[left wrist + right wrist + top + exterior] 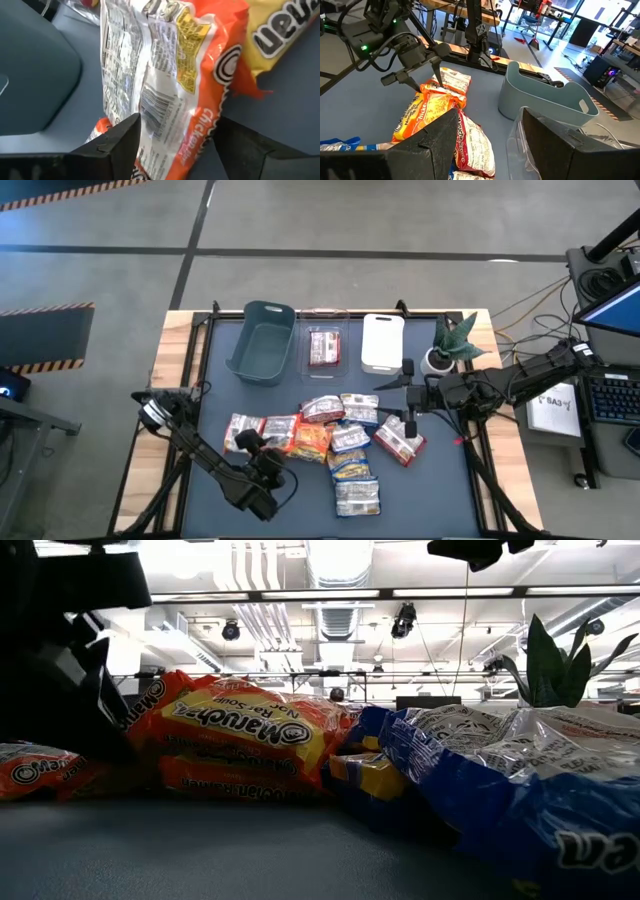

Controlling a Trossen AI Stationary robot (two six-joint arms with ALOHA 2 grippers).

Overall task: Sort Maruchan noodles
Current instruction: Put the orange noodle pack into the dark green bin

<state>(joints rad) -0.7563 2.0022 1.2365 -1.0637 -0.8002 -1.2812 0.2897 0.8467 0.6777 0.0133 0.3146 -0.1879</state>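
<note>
Several Maruchan noodle packets [330,442] lie in a loose pile on the blue mat, some overlapping. A red one [323,346] lies in the clear bin. My left gripper [256,448] is low at the pile's near-left end, open and slanting down. Its fingers [117,142] stand on either side of an orange packet [165,100] that lies silver back up on the mat, seen beyond in the right wrist view [451,80]. My right gripper [490,142] hangs open, well above the pile's right side [410,412], with nothing between its fingers. My left gripper straddles the orange packet's near end [170,150], coming at it from the near left and slanting down. The packet lies flat on the mat between the open fingers. I cannot tell whether either fingertip touches it.
Along the far edge stand a teal bin [260,340], a clear bin [340,330] and a white bin [382,342], with a potted plant [450,345] at the far right. Bare mat shows near the front edge and at the left.
</note>
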